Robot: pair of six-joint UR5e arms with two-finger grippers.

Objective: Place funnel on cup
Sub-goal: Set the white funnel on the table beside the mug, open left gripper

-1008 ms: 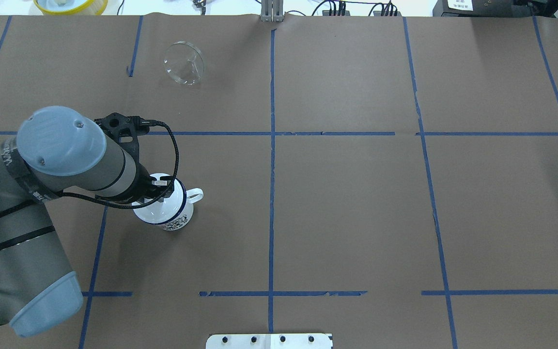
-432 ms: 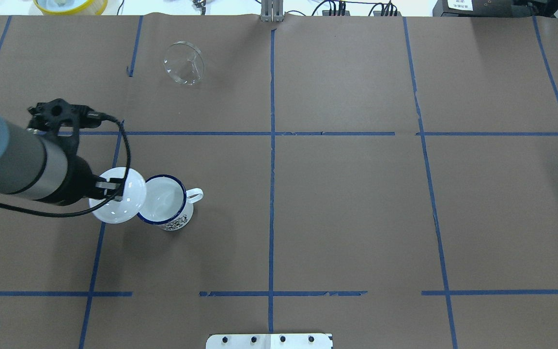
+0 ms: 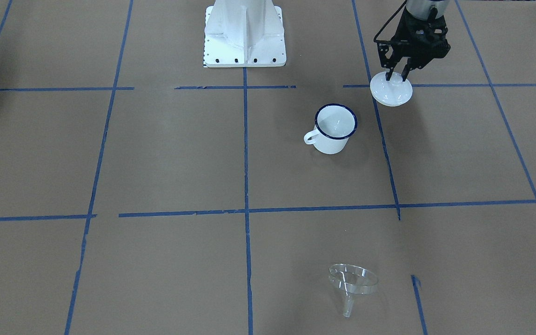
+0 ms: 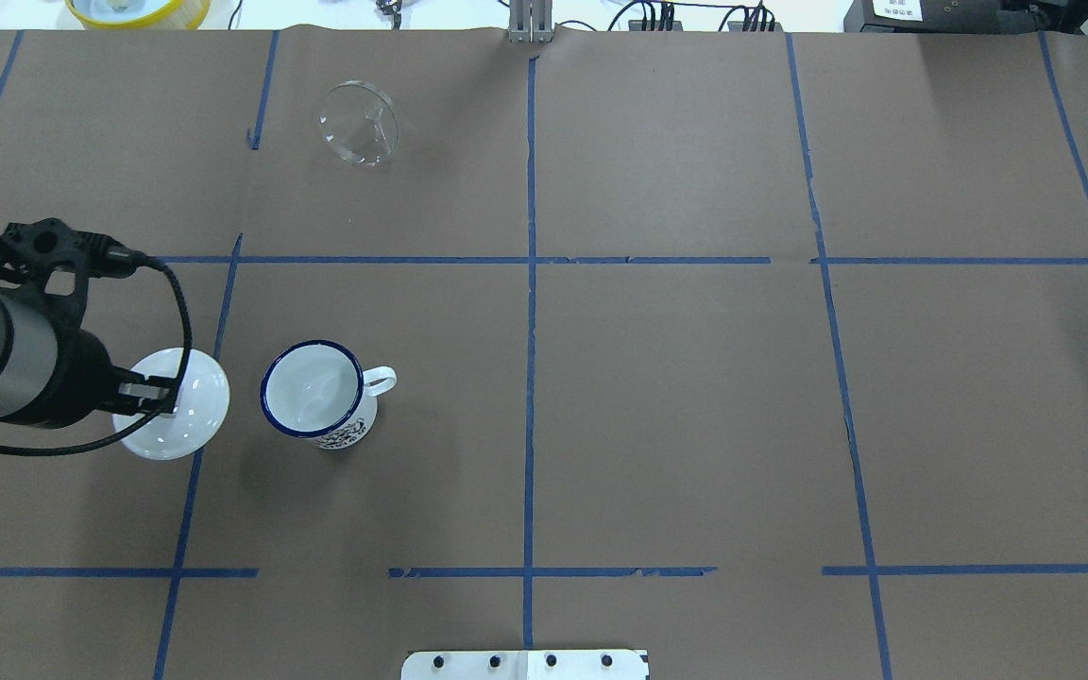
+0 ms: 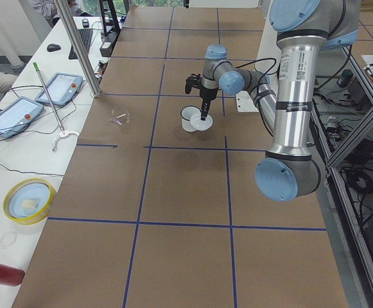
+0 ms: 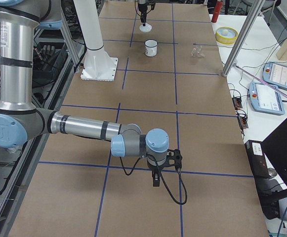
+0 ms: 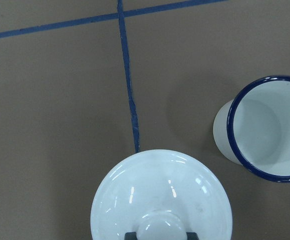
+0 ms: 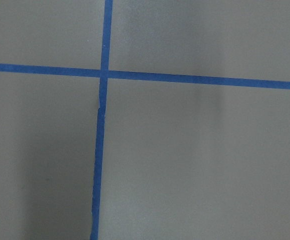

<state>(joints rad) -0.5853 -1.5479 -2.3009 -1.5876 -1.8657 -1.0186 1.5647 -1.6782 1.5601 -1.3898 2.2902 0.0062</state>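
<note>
Lid (image 4: 176, 420) shifted off enamel cup (image 4: 311, 389) | left end effector (image 3: 396, 77) pinches knob (image 7: 160, 227) | right one (image 6: 155, 181) empty, unclear if open

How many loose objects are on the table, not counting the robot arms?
3. The cup stands upright. The lid is beside it, apart, its knob held by the left fingers. The funnel lies tipped near the far edge.

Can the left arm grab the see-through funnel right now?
Probably not yet. The left gripper is shut on the lid, so it is full. Nothing lies between it and the funnel, though.
</note>
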